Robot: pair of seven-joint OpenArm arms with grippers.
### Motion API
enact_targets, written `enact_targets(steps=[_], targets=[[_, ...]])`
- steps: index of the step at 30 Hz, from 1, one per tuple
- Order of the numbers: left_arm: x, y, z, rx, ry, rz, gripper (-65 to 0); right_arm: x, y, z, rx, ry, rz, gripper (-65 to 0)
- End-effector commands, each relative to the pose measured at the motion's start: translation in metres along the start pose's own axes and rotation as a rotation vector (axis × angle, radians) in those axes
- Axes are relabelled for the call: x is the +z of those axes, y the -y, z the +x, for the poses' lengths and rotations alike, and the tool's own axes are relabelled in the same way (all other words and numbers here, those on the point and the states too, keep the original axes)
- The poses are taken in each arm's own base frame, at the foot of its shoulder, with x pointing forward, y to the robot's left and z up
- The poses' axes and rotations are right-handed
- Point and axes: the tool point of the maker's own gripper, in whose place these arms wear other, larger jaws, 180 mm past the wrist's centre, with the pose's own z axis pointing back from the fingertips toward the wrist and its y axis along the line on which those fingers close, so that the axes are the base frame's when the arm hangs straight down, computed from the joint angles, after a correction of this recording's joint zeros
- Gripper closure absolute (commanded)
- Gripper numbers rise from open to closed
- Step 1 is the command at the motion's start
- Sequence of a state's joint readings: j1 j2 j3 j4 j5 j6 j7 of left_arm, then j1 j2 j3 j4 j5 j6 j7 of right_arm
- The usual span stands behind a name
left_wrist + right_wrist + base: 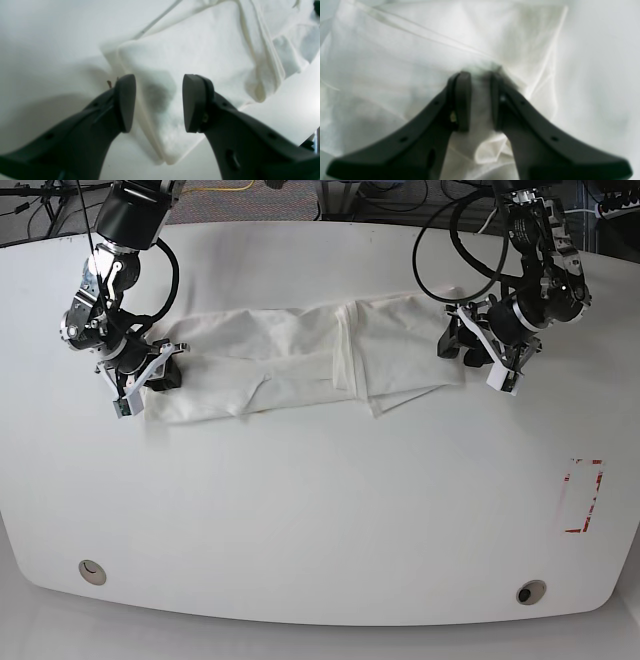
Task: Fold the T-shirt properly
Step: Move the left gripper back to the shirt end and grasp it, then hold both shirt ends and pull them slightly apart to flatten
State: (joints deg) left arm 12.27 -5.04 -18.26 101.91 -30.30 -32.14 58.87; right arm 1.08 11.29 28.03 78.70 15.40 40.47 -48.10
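White cloth, mid-fold

Am watching T-shirt lying as long band across table, print hidden. Right gripper is pinching one end; left gripper is hovering w/ jaws apart over other end. Next, I reckon: right lets go of its end, then left clamps.
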Motion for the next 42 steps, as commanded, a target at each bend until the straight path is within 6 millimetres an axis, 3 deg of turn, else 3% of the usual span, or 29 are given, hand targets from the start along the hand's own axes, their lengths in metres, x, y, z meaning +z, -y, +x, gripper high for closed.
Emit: enact_targets(steps=[1,11,20,26,36,42], targets=[[0.0,-0.004,0.009,0.01,0.032,-0.018,-26.9,0.001,0.005,-0.027,0.015,-0.128,-0.03,-13.8],[-0.025,-0.04,-0.013,0.036,-0.106,-0.024,-26.9,0.001,0.005,-0.026,0.016,-0.127,-0.03,-13.8],[-0.02,-0.064,0.009,-0.011,-0.1,0.017,-26.9,0.0,0.006,-0.024,0.017,-0.122,-0.031,-14.3],[-0.019,-0.066,0.027,-0.032,-0.081,0.021,-27.1,0.001,0.004,-0.018,0.018,-0.103,-0.027,-14.9],[-0.017,-0.061,0.047,-0.124,-0.066,-0.01,-26.9,0.019,-0.004,0.019,0.054,-0.016,-0.017,-36.5],[-0.002,-0.048,0.068,-0.249,-0.05,-0.011,-26.9,0.035,-0.009,0.038,0.106,0.02,-0.033,-37.9]])
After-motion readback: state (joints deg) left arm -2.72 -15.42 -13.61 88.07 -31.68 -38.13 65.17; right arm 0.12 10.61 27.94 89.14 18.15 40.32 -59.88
